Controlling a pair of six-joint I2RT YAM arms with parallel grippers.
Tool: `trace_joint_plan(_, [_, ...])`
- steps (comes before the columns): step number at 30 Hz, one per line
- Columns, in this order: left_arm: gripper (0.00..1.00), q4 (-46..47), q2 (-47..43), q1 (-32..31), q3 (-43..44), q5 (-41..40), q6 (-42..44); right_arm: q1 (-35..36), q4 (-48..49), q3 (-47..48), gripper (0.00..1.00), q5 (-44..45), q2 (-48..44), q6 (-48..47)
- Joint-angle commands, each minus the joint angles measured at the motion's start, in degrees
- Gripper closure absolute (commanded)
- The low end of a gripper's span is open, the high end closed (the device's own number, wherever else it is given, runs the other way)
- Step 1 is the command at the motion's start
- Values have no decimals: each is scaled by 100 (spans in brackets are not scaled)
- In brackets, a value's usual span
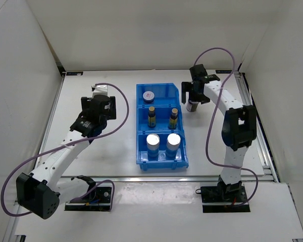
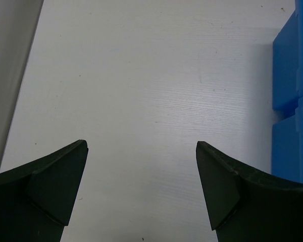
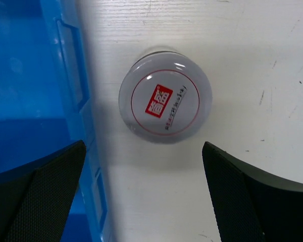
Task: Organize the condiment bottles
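**Top view.** Five of the six containers sit in the bin (image 1: 161,164). Two white cylinders (image 1: 152,143) occupy its near compartment, two slim bottles (image 1: 152,116) the middle one, and one lidded jar (image 1: 149,95) the far one. The last jar (image 1: 193,106) stands on the worktop (image 1: 106,151), just right of the bin's far end.

**Left wrist view.** The left claw (image 2: 141,186) is wide and empty over bare worktop left of the bin.

**Right wrist view.** Only this view shows the last jar's printed lid. The right claw (image 3: 144,191) is wide, holds nothing and is clear of the jar. Judged remaining: move this jar into the bin.
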Motion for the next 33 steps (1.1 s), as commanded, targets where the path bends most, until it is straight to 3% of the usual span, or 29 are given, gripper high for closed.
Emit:
trace_joint_plan(1, [1, 73, 12, -45, -44, 19, -67, -5, 212, 283, 1, 114, 194, -87])
trace_joint_plan(11, [1, 20, 469, -45, -44, -193, -120, 48, 264, 565, 14, 9, 923, -139])
trace_joint_plan(18, [1, 20, 593, -45, -44, -254, -120, 48, 264, 670, 33, -44, 1144, -192])
trace_joint_plan(25, [1, 20, 645, -45, 61, -254, -120, 48, 264, 565, 66, 61, 898, -192])
trace_joint_plan(33, [1, 20, 646, -45, 61, -254, -120, 48, 159, 565, 91, 176, 442, -192])
